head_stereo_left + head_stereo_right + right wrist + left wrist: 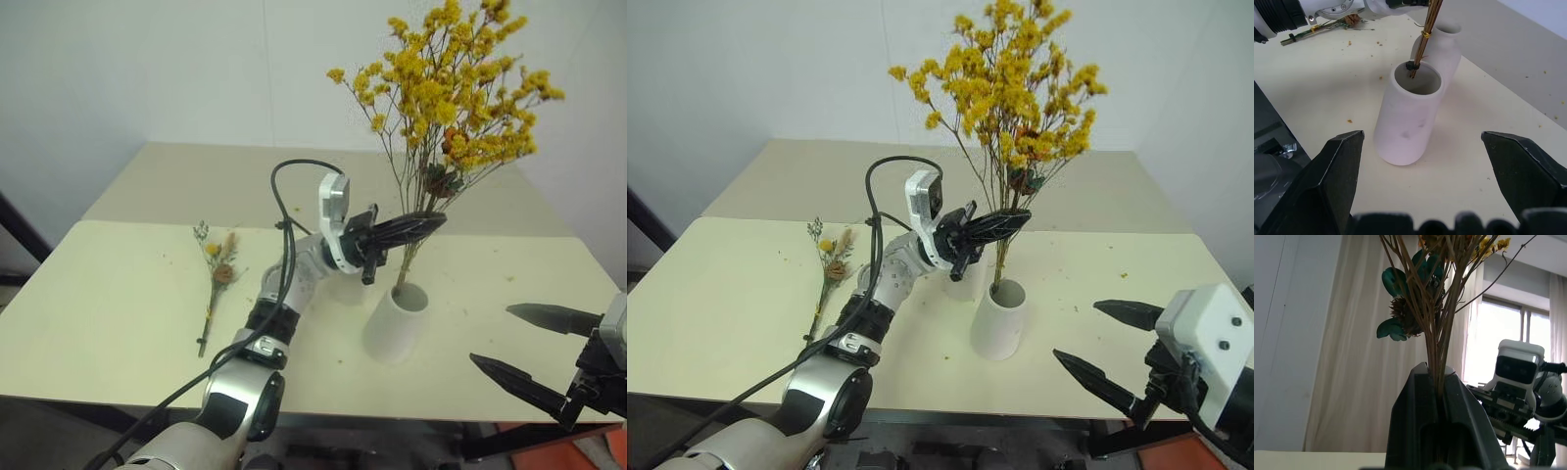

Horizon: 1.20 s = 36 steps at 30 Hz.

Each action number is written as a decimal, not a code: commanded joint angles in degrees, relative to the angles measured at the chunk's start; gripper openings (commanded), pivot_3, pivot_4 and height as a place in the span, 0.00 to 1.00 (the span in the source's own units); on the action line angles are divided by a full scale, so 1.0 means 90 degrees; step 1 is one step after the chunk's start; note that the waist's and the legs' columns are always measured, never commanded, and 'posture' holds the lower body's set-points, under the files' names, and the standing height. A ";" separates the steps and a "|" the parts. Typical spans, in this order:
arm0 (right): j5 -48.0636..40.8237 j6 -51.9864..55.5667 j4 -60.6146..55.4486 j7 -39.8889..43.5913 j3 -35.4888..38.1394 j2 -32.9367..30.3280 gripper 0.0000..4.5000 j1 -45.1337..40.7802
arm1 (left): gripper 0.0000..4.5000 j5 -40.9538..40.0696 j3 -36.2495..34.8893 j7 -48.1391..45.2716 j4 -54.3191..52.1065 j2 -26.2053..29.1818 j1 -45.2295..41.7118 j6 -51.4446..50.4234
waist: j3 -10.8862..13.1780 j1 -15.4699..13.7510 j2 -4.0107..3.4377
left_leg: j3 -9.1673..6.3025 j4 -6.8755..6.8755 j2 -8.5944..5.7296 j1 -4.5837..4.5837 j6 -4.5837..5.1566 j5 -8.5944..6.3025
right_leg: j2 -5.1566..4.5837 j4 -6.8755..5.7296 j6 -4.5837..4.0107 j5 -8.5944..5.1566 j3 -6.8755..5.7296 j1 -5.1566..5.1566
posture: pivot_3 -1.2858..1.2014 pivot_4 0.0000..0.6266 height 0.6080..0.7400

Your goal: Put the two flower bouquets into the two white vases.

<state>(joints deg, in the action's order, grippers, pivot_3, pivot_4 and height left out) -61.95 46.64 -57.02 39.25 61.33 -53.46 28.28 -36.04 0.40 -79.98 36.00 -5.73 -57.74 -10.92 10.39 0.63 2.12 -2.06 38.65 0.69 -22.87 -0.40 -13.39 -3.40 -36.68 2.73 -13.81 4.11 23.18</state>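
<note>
Left eye view: centre frame, left gripper (416, 227) pinches stems of big bushy yellow dried bouquet (453, 83), stem ends just inside mouth of tall tapered matte white vase (396, 323); thin sparse sprig w/ brown cone (217, 275) lies flat on cream table (108, 313), centre-left. Right gripper (536, 343) lower right, fingers wide, empty. Right wrist view: short rounded white bottle vase (1442, 48) upper centre, just behind tall one.

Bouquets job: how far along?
Done: nothing released yet. In hand: left gripper shut on the yellow bouquet, stem ends just inside the taller vase. Left: thin sprig lies on the table; short vase empty; right gripper open.
</note>
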 commanded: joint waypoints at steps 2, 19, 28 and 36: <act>0.0033 -0.0204 -0.0043 -0.0028 0.0170 -0.0006 1.00 0.0028 | 0.01 0.0013 0.0160 -0.0141 -0.0089 -0.0532 0.0205 0.0149 | 0.0000 0.0006 0.0000 | 0.0000 0.0000 0.0001 0.0000 0.0000 0.0000 | 0.0000 0.0000 0.0000 0.0000 0.0000 0.0000 | 0.52 0.24 1.00; 0.0535 -0.0464 0.0150 0.0057 -0.0292 -0.0016 1.00 -0.0140 | 0.89 0.0596 0.1061 -0.0256 -0.0853 -0.0003 0.1094 0.0437 | -0.0001 0.0001 -0.0001 | -0.0001 0.0001 0.0001 0.0000 0.0001 0.0000 | 0.0000 0.0001 0.0002 -0.0001 0.0000 0.0000 | 0.52 0.24 1.00; 0.0844 -0.0564 0.0413 0.0143 -0.0714 -0.0123 1.00 -0.0484 | 0.99 0.0900 0.1160 -0.0040 -0.1567 0.0508 0.1164 0.0137 | -0.0002 0.0008 -0.0003 | -0.0001 0.0001 0.0002 0.0002 0.0001 -0.0001 | 0.0001 0.0001 0.0002 -0.0001 0.0001 -0.0002 | 0.52 0.24 1.00; 0.1012 -0.0589 0.0589 0.0294 -0.0948 -0.0222 1.00 -0.0752 | 0.99 0.0915 0.0835 0.0760 -0.2124 0.1041 0.1186 -0.0170 | -0.0003 0.0006 -0.0004 | -0.0003 0.0002 0.0003 0.0002 0.0001 -0.0001 | 0.0001 0.0002 0.0002 -0.0001 0.0000 -0.0002 | 0.52 0.24 1.00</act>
<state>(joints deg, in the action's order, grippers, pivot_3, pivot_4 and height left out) -53.66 42.89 -52.00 41.49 52.49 -54.76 22.40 -26.81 9.04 -74.64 19.93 4.18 -46.46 -11.65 10.37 0.69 2.08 -2.09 38.67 0.71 -22.85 -0.39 -13.39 -3.39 -36.66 2.76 -13.82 4.11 23.16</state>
